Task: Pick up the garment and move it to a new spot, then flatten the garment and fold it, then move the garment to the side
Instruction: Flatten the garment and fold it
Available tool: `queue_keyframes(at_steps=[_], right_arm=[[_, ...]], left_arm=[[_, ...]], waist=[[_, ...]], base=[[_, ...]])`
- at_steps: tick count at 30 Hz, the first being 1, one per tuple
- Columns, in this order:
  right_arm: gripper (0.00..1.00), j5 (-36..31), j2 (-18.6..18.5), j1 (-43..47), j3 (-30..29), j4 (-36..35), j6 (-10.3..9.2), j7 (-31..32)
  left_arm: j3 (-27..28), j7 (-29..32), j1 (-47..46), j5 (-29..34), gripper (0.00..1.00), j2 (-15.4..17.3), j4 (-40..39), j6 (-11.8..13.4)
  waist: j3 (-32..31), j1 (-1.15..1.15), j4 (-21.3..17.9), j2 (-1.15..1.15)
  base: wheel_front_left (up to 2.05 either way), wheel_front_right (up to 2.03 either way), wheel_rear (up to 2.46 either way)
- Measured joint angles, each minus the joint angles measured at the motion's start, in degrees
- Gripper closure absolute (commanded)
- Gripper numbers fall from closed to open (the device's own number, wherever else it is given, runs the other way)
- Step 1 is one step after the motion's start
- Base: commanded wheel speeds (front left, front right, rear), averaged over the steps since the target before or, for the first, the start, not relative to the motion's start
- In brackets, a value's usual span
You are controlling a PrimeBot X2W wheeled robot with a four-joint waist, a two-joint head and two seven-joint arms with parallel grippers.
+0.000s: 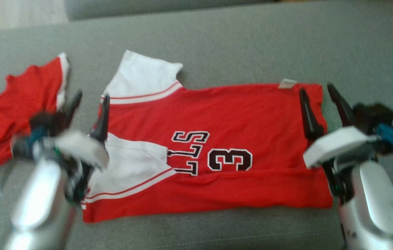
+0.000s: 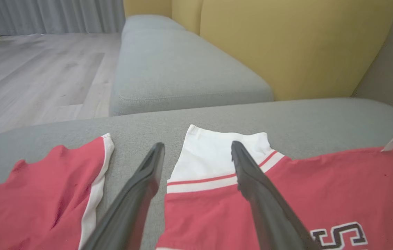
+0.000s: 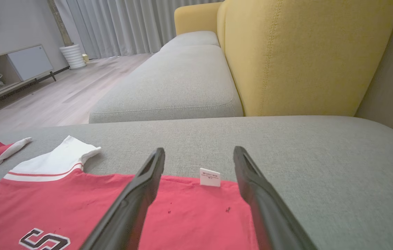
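Observation:
A red jersey [image 1: 231, 118] with white sleeves and the number 3 lies spread flat on the grey sofa seat [image 1: 245, 48], its near long edge folded up. My left gripper [image 1: 90, 104] hovers open at the jersey's sleeve end, one finger over the fabric [image 2: 217, 208], the other over bare cushion. Over the hem end at the right, my right gripper [image 1: 317, 99] stands open, with the white label [image 3: 210, 177] seen between its fingers above the red cloth [image 3: 196, 215]. Neither gripper holds anything.
A second red and white garment [image 1: 16, 104] lies crumpled at the far left of the seat, also in the left wrist view [image 2: 40, 198]. Yellow backrest cushions [image 3: 304, 55] and another grey seat [image 3: 175, 86] stand beyond. Wooden floor [image 2: 36, 76] lies off the seat's edge.

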Motion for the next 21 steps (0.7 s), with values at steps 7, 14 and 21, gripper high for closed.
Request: queue_keyframes(at_steps=[7,14,21], right_arm=[[0.0,-1.7,0.0,-10.0,4.7,3.0,0.0,0.2],[0.0,-0.5,-0.1,-18.0,8.9,4.3,-0.01,0.4],[0.0,0.7,-0.2,-19.9,11.1,5.4,-0.01,-1.2]], left_arm=[[-6.0,11.6,-20.1,0.3,0.0,7.6,10.1,-5.6],[-18.3,20.7,-32.4,-8.2,0.0,16.0,13.3,-6.0],[-27.8,22.2,-36.5,-13.1,0.0,20.8,16.7,-6.0]], waist=[[7.5,0.01,-3.4,0.0],[13.5,0.02,-7.6,0.0],[16.4,0.01,-11.2,0.0]], base=[[0.0,0.0,0.0],[0.0,0.0,0.0],[0.0,0.0,0.0]])
